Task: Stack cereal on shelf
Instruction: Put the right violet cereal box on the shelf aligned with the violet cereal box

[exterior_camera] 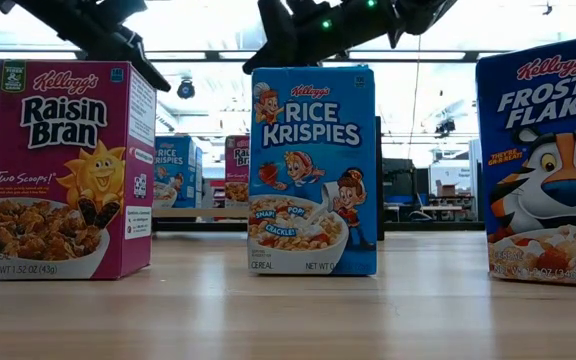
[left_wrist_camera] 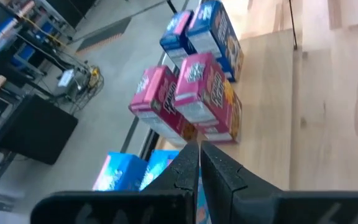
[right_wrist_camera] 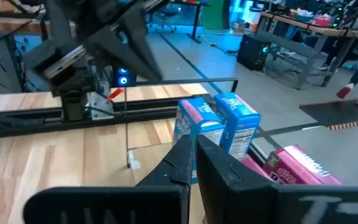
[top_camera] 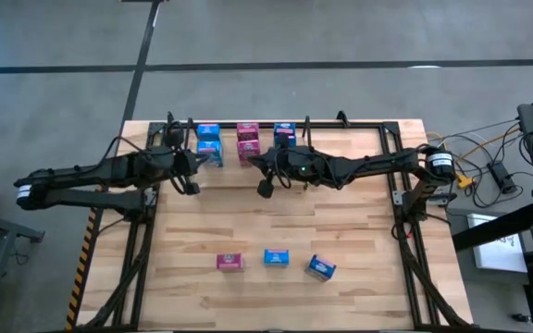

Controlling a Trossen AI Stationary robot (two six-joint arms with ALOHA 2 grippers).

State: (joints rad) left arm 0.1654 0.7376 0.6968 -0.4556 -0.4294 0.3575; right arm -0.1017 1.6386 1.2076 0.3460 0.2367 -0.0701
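3 cereal boxes (top_camera: 275, 260) stand near the table's (top_camera: 340, 231) front edge.

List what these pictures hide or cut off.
- Frosted Flakes box: low view, right side cut off by the picture edge.
- Shelf: high view, the rods behind the arms are covered by them.
- Blue boxes: left wrist view, partly hidden behind the left fingers.
- Far boxes: low view, labels too small.

My workplace is a robotics lab, wood-topped desk (top_camera: 276, 222) on a grey concrete floor (top_camera: 340, 32), loose cables (top_camera: 489, 157) beyond the right edge, ceiling light strips (exterior_camera: 488, 55), workstations with monitors (right_wrist_camera: 253, 50) behind.
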